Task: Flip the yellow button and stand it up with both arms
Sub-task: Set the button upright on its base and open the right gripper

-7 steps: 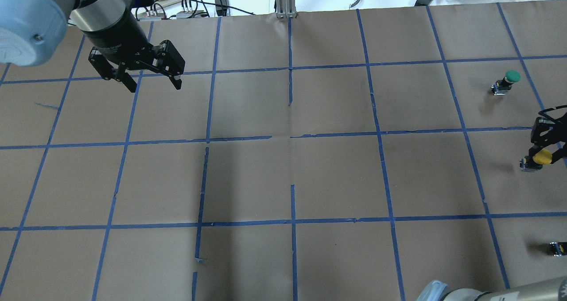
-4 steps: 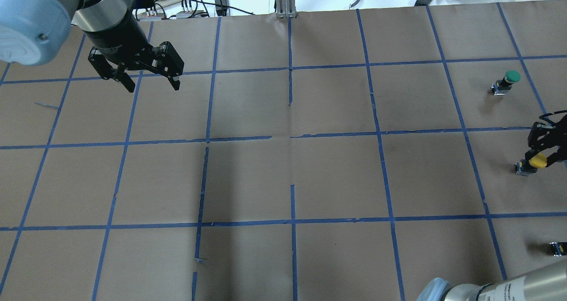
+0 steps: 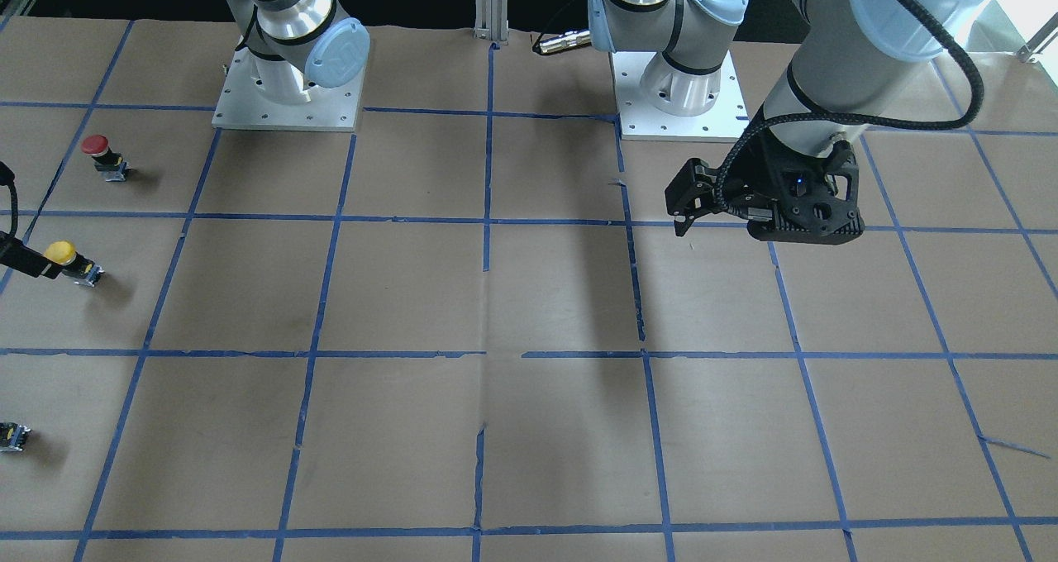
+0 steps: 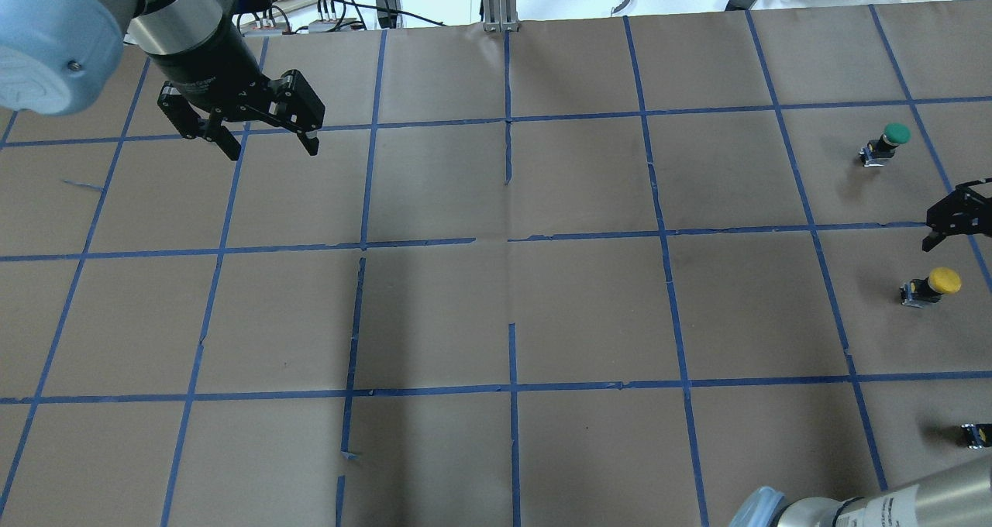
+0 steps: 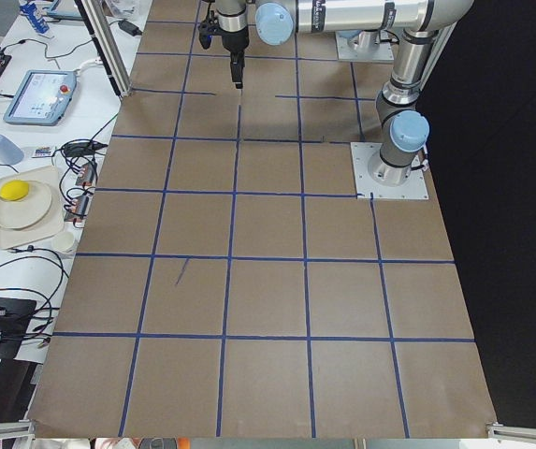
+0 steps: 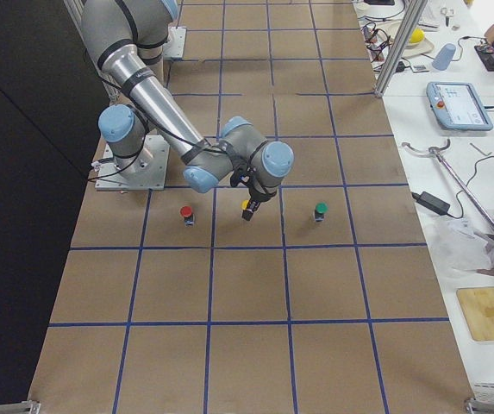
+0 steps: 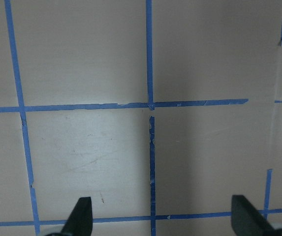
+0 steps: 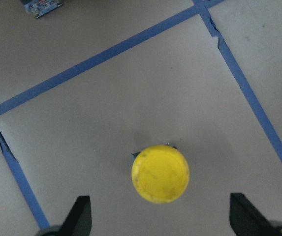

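The yellow button (image 4: 934, 283) stands upright on its boxy body near the table's right edge, cap up. It also shows in the front view (image 3: 70, 260). In the right wrist view its yellow cap (image 8: 160, 173) lies between and just beyond my open right gripper (image 8: 160, 219), with clear gaps on both sides. That gripper (image 4: 947, 221) hangs above the button, touching nothing. My left gripper (image 4: 263, 141) is open and empty, far off over the table's back left. The left wrist view shows only paper and tape between its fingertips (image 7: 80, 216).
A green-capped button (image 4: 889, 141) stands behind the yellow one. A red-capped button (image 3: 103, 155) stands nearer the robot's base. Its black-grey body shows at the right edge of the top view. Brown paper with a blue tape grid (image 4: 511, 240) covers the table.
My right gripper has opened, let go of the yellow button's cap and drawn away from it. The button stays standing upright. The left gripper has barely moved.
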Available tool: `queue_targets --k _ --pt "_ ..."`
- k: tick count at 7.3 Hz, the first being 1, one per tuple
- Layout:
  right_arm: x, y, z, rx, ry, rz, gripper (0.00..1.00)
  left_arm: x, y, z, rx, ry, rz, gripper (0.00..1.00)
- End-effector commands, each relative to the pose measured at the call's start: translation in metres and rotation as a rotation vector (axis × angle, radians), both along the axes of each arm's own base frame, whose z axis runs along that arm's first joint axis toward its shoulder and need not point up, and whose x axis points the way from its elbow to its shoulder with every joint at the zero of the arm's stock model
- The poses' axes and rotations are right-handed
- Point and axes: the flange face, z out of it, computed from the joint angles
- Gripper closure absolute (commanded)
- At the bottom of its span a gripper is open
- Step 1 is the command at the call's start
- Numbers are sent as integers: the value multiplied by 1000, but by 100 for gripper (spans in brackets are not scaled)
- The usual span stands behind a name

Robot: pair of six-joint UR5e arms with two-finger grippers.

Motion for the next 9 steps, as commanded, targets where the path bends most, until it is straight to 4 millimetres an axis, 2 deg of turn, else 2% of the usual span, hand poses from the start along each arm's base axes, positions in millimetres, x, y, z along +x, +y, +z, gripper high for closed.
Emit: queue_targets --k 1,2,3,4,5,7,8,9 --pt "39 -12 59 -57 66 -67 0 -1 1 3 -6 6 5 0" --pt "70 -18 77 -71 90 -67 1 -1 2 4 -6 6 6 0" --pt "95 -16 93 -52 90 -106 1 -1 2 5 -9 6 6 0" --pt "122 -13 124 -52 89 -195 3 -1 3 6 -9 5 7 0" --pt "158 -18 145 -37 91 -219 3 -1 3 6 -10 4 14 0" --pt "205 -23 180 -27 -6 -402 3 0 4 7 -10 -3 38 0" --pt "238 -28 199 -15 -11 -431 3 0 4 8 -12 -5 38 0" --pt "263 -29 213 0 6 -546 3 0 4 7 -10 -5 38 0"
